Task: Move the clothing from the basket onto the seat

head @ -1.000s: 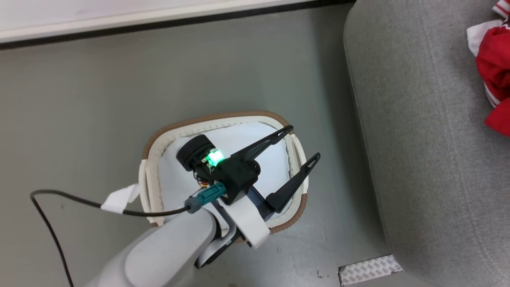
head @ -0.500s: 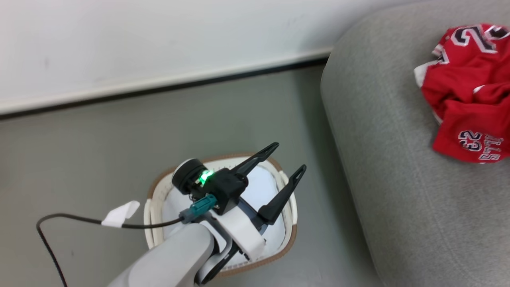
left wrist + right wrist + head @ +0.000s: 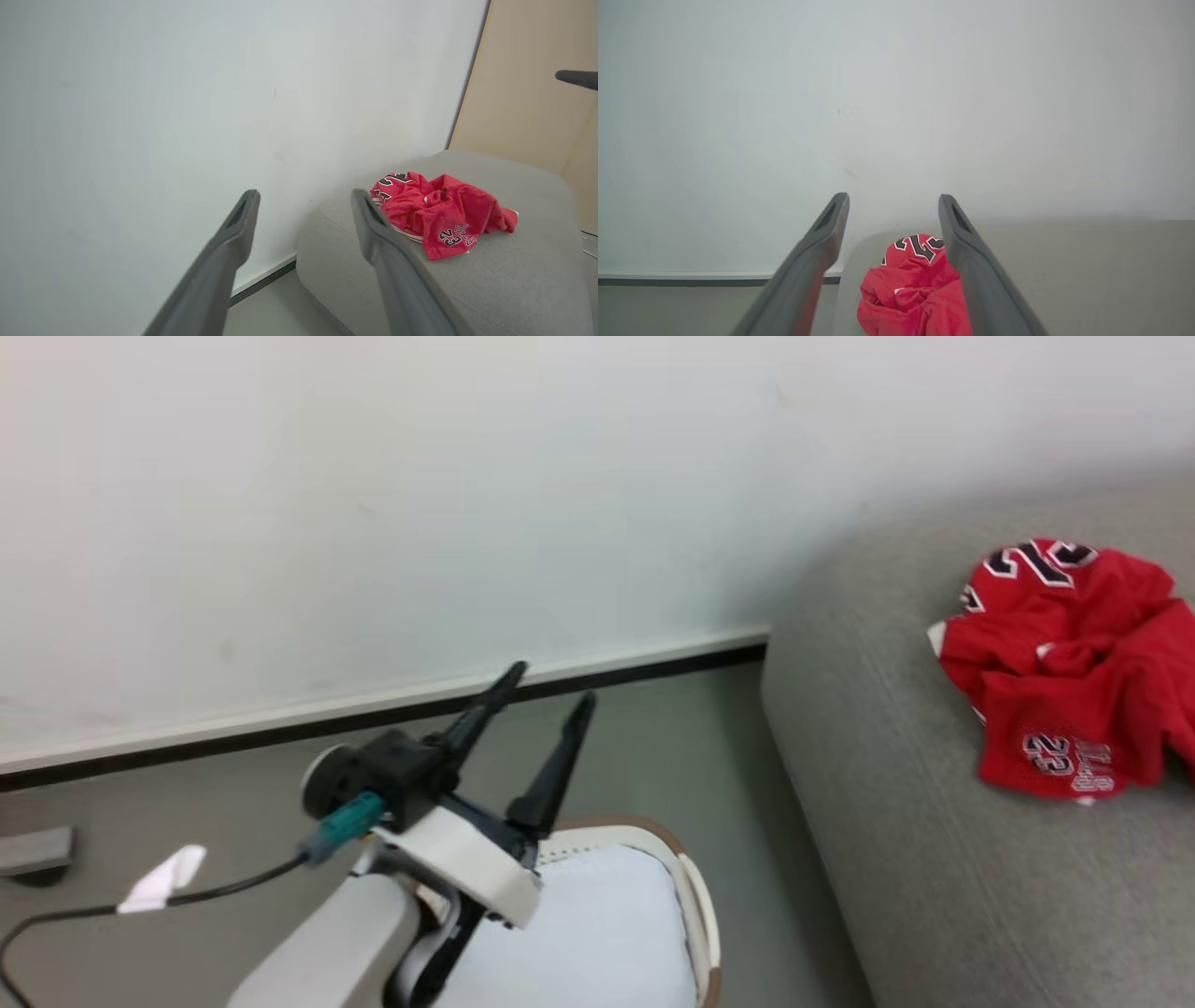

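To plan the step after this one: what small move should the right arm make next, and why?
Probably draw the right pincer back from the grey sofa: it stands open and empty, and the red clothing already lies on that sofa.

The left arm's pale forearm (image 3: 327, 943) comes up from the bottom of the head view, a bit left of the middle. Its wrist (image 3: 457, 859) is white, with a black block on top. The left tool (image 3: 553, 683) points up and a little to the right. Its two long dark fingers (image 3: 558, 761) stand far apart and hold nothing. The right tool (image 3: 893, 197) has its two fingers spread wide too, with nothing held between them.
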`<state>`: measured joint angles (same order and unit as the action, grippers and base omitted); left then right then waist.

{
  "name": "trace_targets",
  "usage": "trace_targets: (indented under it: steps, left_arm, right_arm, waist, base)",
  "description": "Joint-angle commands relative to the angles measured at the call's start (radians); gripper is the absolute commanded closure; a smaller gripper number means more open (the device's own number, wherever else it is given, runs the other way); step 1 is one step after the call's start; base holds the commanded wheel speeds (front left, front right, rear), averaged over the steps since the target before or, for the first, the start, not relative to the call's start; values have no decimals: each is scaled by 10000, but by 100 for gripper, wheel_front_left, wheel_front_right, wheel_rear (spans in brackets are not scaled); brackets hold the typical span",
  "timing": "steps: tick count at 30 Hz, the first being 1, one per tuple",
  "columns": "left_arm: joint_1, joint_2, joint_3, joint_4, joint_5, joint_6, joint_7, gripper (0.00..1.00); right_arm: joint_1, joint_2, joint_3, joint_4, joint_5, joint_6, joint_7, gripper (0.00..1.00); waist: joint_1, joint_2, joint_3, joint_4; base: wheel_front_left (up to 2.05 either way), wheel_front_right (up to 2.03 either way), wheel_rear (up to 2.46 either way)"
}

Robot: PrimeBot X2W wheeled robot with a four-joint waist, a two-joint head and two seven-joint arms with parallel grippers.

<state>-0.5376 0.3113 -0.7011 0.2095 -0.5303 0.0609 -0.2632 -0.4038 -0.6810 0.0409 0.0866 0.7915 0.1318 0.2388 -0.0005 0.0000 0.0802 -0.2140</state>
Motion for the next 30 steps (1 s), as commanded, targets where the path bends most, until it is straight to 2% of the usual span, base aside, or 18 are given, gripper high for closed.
trace_targets:
  steps: [1, 6, 12, 18, 21, 24, 30]
  left_arm:
    - [258, 128, 200, -77, -166, 75, -10, 0]
    - [1039, 433, 1407, -425, -262, 448, -9, 0]
    - [2355, 711, 2861, -682, -364, 822, -9, 0]
    - [3668, 413, 4148, -625, -234, 1049, -10, 0]
    - [4255, 34, 4785, -594, -57, 861, -10, 0]
    - [4776, -329, 5236, -290, 113, 435, -10, 0]
    - [5328, -1053, 5879, 107, 1220, -256, -12, 0]
  right_arm:
    - [224, 178, -27, -245, -190, -23, -149, 0]
    - [827, 1184, -55, -854, -867, -23, -873, 0]
    - [1616, 2489, -113, -869, -1661, -23, -2061, 0]
    - [2423, 3635, -110, -430, -2305, -23, -3395, 0]
    - [2848, 3972, 36, -101, -2789, -23, -4100, 0]
    - [3124, 4139, 405, 344, -3467, -23, -4555, 0]
    - [3433, 5024, 547, 1440, -4093, -23, -5015, 0]
  waist:
    - [5, 0, -437, 501]
    - [5, 0, -713, 1149]
    - [5, 0, -894, 1824]
    - [5, 0, -1022, 2285]
    - [5, 0, -1058, 2396]
    - [5, 0, -1075, 2420]
    - [5, 0, -1101, 2409]
  base:
    - [0, 0, 0]
    - [0, 0, 0]
    - [0, 0, 0]
    - [0, 0, 0]
    - [0, 0, 0]
    - [0, 0, 0]
    - [0, 0, 0]
